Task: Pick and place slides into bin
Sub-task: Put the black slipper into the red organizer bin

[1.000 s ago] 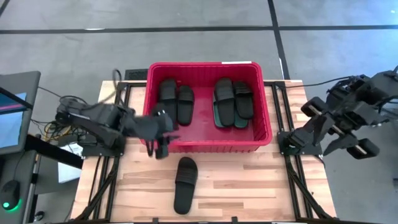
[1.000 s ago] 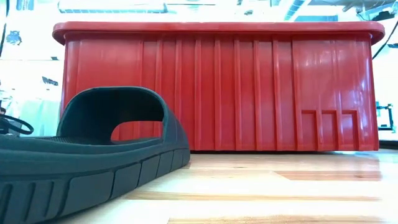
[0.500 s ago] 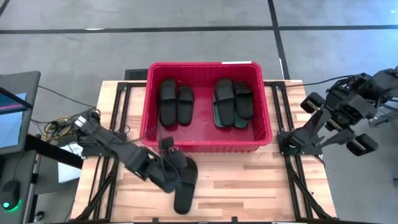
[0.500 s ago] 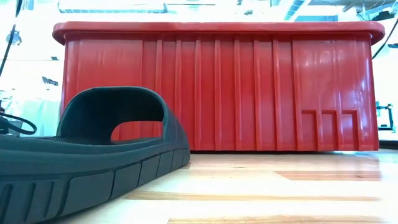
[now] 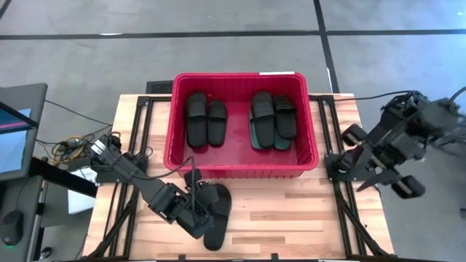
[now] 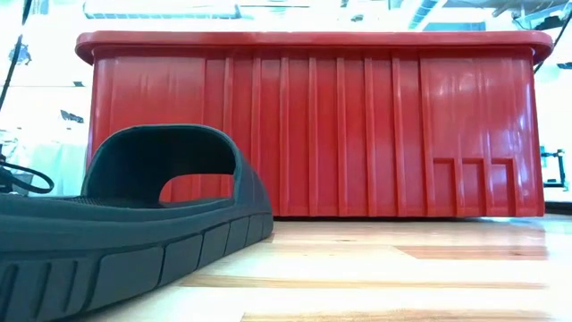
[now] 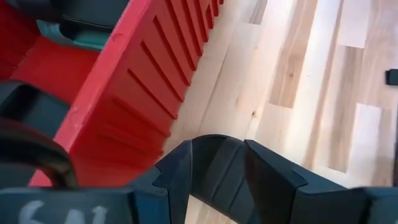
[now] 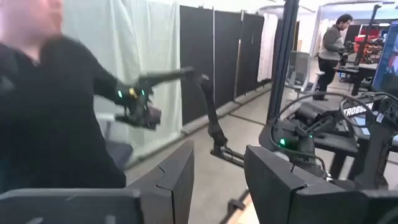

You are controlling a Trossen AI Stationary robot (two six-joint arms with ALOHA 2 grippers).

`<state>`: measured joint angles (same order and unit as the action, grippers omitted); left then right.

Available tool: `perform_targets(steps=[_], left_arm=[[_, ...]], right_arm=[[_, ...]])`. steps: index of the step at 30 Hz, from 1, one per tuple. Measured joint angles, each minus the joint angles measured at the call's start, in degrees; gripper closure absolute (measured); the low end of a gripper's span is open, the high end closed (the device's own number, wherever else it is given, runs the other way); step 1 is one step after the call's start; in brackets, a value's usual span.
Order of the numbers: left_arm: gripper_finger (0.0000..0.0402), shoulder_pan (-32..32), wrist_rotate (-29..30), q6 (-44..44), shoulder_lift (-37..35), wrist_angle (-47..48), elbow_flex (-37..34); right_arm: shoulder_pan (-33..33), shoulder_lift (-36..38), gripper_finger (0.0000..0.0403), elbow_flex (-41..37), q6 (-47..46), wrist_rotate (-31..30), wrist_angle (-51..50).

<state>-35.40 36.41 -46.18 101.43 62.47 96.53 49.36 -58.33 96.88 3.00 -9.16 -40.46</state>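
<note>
A: From above, the left end effector is still well above the black slide lying on the bench just in front of the bin. The slides already dropped lie in two groups in the bin. What worries you?

B: The fingers hover above the slide's edge nearest the arm, not over the strap. A shallow bite on the sole rim could let the rubber flex and slip out on the lift.

A: At bench level, the slide lies flat, strap arched up, with the bin wall tall behind it.

B: That wall is the second risk: a low carry could catch the rolled rim.

A: The left wrist camera shows its fingers parted by a moderate gap, nothing between them, and the red wall close by.

B: So, crowded against the bin, it could nudge it.

A: The right wrist view shows its fingers parted too, empty, facing the room and a person.

B: That arm is moving at the bench's right edge, clear of the bin.
</note>
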Motion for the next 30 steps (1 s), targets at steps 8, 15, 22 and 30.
perform_targets(steps=[8,15,22,30], left_arm=[[0.0269,-0.7,-0.42,-2.14,0.0,-0.02,0.0],[0.0269,-0.61,-5.28,-0.29,0.0,0.32,0.0],[0.0269,-1.05,-6.66,-0.24,-0.07,0.95,-1.84],[0.0269,-1.16,-10.2,-2.56,-0.11,0.71,-4.29]], right_arm=[[0.13,-2.4,0.0275,-0.07,3.45,0.16,-1.41],[-1.38,-2.37,0.0275,-0.03,-0.3,0.08,-1.67],[-1.92,-2.62,0.0275,-0.02,-10.48,0.12,-6.74],[-1.88,-4.66,0.0275,0.0,-10.32,0.12,-7.38]])
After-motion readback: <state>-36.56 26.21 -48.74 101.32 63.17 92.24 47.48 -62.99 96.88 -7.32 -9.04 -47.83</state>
